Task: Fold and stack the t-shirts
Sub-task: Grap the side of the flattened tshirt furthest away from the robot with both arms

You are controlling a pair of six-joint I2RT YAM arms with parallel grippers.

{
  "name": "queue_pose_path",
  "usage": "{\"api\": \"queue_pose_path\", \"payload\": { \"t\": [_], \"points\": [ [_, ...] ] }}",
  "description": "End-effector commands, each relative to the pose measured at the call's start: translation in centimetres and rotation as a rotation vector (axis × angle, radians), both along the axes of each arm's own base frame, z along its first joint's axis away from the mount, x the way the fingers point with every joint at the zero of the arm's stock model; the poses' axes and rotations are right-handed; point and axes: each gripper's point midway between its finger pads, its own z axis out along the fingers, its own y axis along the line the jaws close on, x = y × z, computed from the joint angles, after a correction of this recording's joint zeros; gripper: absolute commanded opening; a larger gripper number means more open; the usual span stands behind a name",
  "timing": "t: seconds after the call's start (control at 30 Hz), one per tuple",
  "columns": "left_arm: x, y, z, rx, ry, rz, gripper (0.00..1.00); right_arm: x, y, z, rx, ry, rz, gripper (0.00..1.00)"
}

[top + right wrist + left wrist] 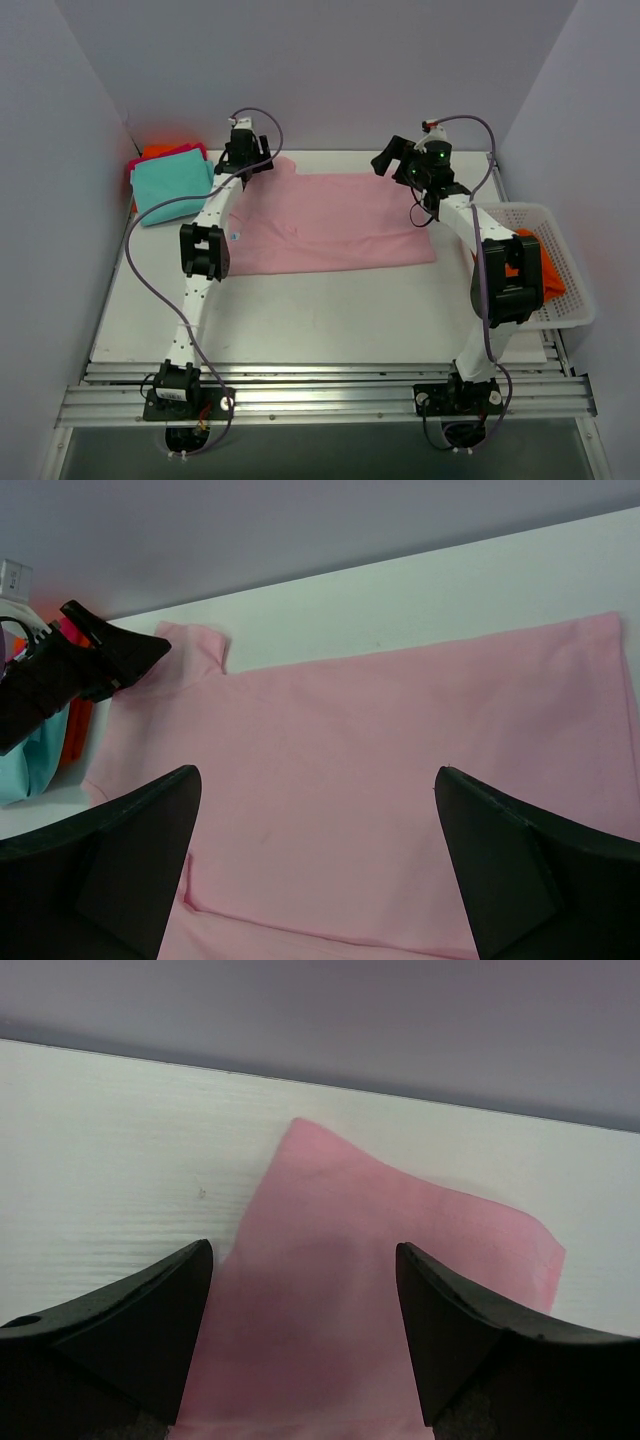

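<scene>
Mid white table [330, 320]: pale pink cotton t-shirt [330, 225] partly folded, left edge crossed by left arm; folded teal t-shirt [170, 188] tops a stack in far-left corner, magenta t-shirt [192, 150] & orange t-shirt [158, 150] under it, mostly hidden; white plastic mesh basket [570, 240] at right holds a bright orange t-shirt [550, 275], partly blocked by right arm; left gripper [302, 1250] over pink sleeve, fingers apart, nothing clamped; right gripper [315, 772] above pink shirt, fingers wide apart.

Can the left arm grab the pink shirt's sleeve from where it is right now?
Probably yes. The left gripper hangs open over the sleeve of the pink shirt, and nothing lies between them.
</scene>
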Motion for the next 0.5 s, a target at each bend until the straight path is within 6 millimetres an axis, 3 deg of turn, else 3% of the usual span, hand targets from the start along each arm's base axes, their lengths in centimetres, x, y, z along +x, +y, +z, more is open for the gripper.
{"api": "queue_pose_path", "payload": {
  "t": [0.0,0.13,0.3,0.47],
  "points": [
    [1.3,2.2,6.2,0.051,-0.125,0.019,0.83,0.1,0.1,3.6,0.029,-0.091,0.016,1.0],
    [1.6,3.0,4.7,0.04,-0.109,-0.001,0.83,0.7,0.0,3.7,0.042,-0.094,0.02,1.0],
    [1.6,3.1,4.8,0.061,-0.114,0.01,0.79,1.2,0.7,3.2,0.074,-0.089,0.05,1.0],
    [1.0,2.0,4.0,0.053,-0.078,-0.048,0.73,1.2,0.9,3.6,0.098,-0.096,0.073,1.0]
  ]
}}
